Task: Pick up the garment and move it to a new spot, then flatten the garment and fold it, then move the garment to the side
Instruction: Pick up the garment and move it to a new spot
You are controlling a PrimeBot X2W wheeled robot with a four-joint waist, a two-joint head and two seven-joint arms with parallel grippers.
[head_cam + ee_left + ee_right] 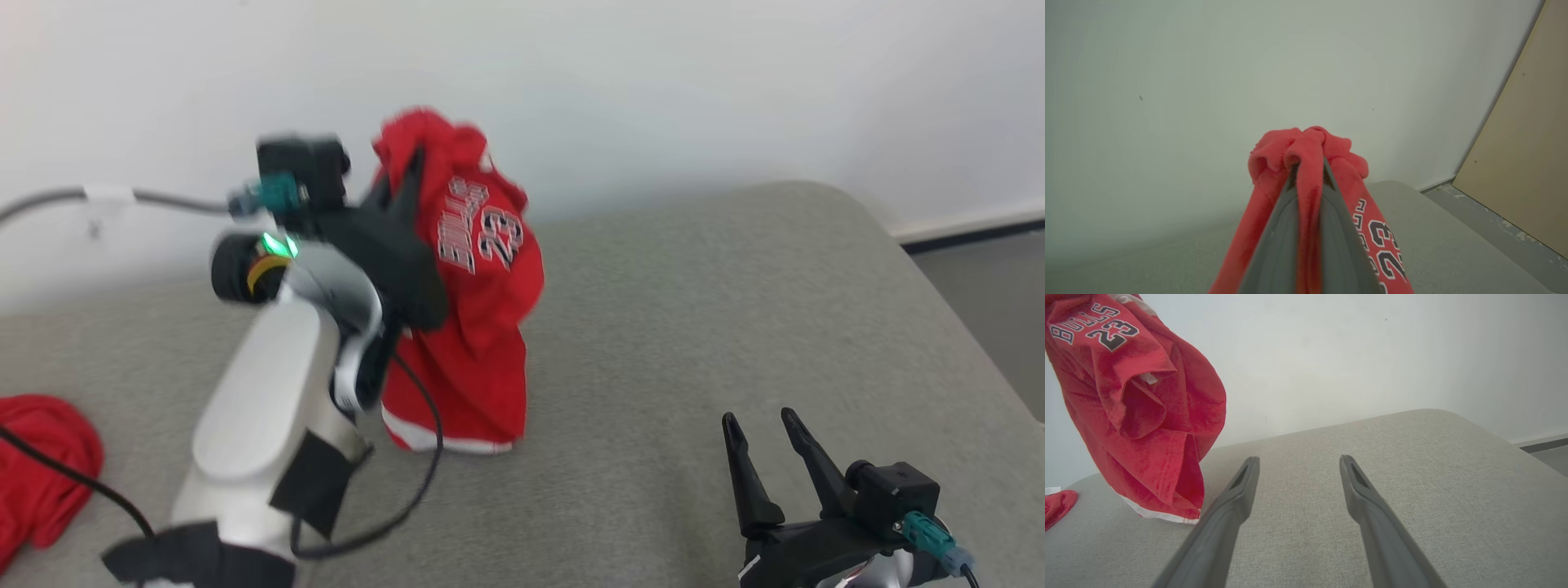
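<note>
**Item: red garment** (482,327), printed "BULLS 23", white hem. Hangs bunched from the left tool (415,167), which is raised over the grey fabric-covered bench (735,286). The hem reaches down to the bench top (contact cannot be told).

**Left tool** – fingers pressed together, pinching a gathered fold of the garment's top edge.

**Right tool** (759,418) – fingers spread, holding nothing, low over the bench, well right of the garment.

**Other** – second red cloth (41,465), crumpled at the bench's left edge.

Pale forearm (261,384), black cable (441,445), green light (277,243), dark-fingered right claw (758,416).
</note>
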